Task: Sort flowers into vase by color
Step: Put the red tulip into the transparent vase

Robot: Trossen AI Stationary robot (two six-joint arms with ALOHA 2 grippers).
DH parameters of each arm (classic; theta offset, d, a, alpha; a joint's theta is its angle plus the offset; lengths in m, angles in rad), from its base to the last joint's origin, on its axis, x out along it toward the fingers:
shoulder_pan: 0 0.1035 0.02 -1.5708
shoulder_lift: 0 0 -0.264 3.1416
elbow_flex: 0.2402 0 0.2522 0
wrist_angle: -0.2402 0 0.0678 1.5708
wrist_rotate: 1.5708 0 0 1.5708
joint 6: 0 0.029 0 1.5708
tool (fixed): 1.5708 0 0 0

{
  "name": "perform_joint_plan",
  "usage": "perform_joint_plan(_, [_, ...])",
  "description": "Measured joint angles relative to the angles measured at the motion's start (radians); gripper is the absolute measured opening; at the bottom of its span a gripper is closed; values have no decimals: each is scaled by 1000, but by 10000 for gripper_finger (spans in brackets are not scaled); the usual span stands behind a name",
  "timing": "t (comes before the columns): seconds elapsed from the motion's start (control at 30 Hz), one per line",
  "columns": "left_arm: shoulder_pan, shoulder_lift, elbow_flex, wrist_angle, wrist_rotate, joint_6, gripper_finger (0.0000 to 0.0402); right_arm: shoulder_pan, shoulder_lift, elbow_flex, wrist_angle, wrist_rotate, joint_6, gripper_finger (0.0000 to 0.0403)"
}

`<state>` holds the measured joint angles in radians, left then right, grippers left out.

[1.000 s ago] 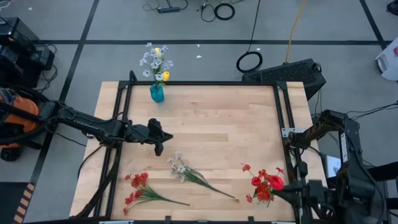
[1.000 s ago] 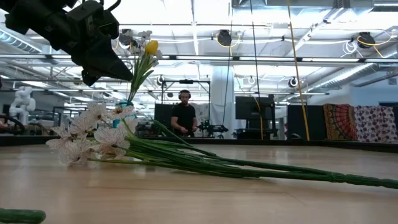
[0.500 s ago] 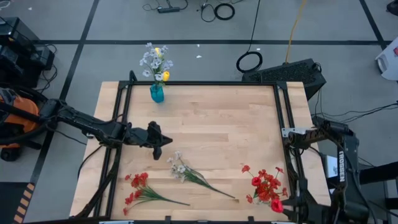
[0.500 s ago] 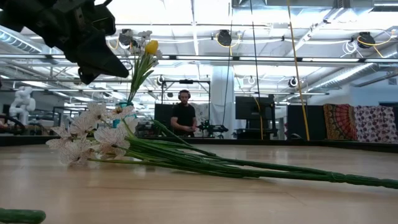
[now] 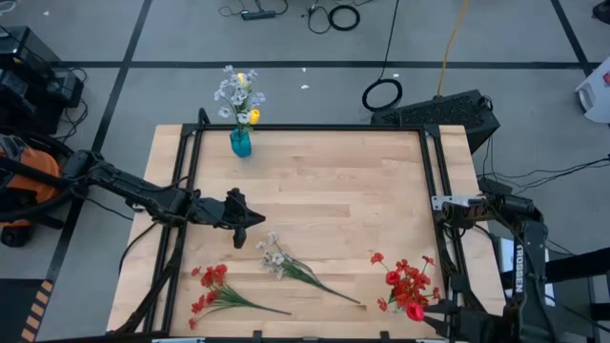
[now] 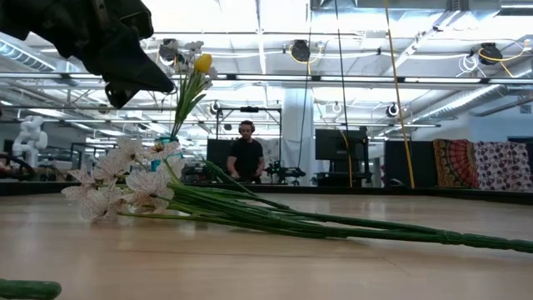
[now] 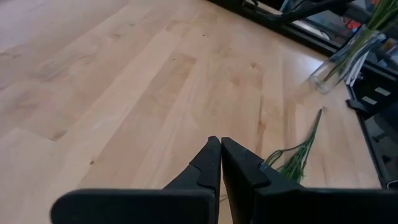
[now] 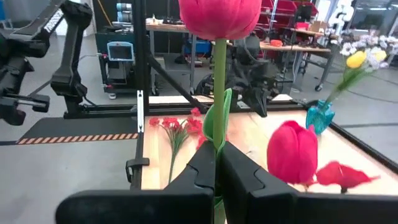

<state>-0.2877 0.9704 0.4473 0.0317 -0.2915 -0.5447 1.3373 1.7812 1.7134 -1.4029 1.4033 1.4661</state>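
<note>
The teal vase [image 5: 240, 143] stands near the table's far left corner and holds white blossoms and yellow tulips [image 5: 240, 95]. A white sprig [image 5: 286, 263] lies on its side near the middle front, also close in the low view [image 6: 125, 187]. Red sprays [image 5: 214, 292] lie at the near left. Red flowers stand in a clear glass vase at the near right. My right gripper [image 8: 217, 152] is at the near right corner, shut on a red tulip [image 5: 415, 311]. My left gripper [image 5: 246, 217] hovers shut above the table left of centre, just beyond the white sprig. My right gripper pinches the red tulip's green stem [image 8: 219, 134] between its two fingers, below the leaf and well below the head [image 8: 219, 15]. The fingers are level and point toward the table's left. The tulip stands upright above them; its lower stem is hidden behind the fingers.
A black frame rail [image 5: 310, 128] runs around the table's edges. A second red tulip [image 8: 292, 158] stands among the red flowers in the glass vase. A person [image 6: 246, 158] stands far behind the table. Bare wood spans the table's middle and far right [image 5: 353, 181].
My right gripper has carried the red tulip from above the glass vase toward the table's near edge, and the arm has swung round at the near right corner. My left gripper has risen a little and drifted slightly toward the table's near edge, staying shut.
</note>
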Motion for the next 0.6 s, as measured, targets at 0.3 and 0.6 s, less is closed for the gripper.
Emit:
perform_joint_plan(0.3, [-1, 0, 0, 15, -2, 0, 20, 0, 31, -9, -61, -74, 120, 0])
perform_joint_plan(0.6, [-1, 0, 0, 15, -5, 0, 20, 0, 42, -17, -86, -185, 223, 31])
